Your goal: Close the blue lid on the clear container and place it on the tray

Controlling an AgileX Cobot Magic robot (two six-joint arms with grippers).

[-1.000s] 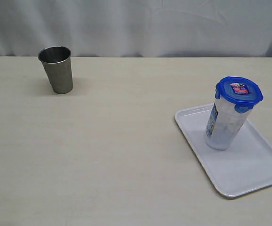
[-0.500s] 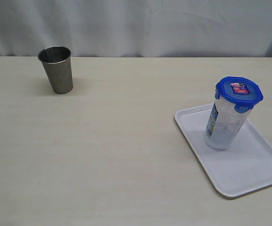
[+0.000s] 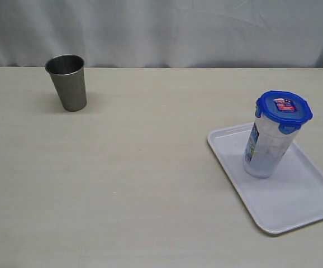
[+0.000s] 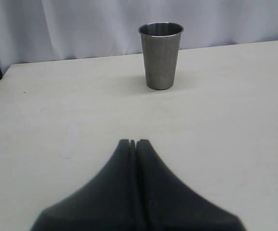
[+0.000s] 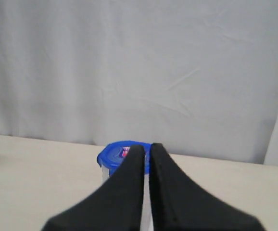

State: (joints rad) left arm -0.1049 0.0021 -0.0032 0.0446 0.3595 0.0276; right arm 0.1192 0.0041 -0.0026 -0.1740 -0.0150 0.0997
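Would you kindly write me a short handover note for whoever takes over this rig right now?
Left gripper: shut, empty, over the table, facing the steel cup.
Right gripper: shut, empty, apart from the blue lid.
Clear container stands upright on the tray, lid on top.
Done: lid on, container placed. Left: seemingly nothing; flap latching unclear.

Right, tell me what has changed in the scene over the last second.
Only the right gripper moved, and nothing was taken hold of or let go. The clear container, with the blue lid on top, stands on the tray as before. The steel cup stays where it was.
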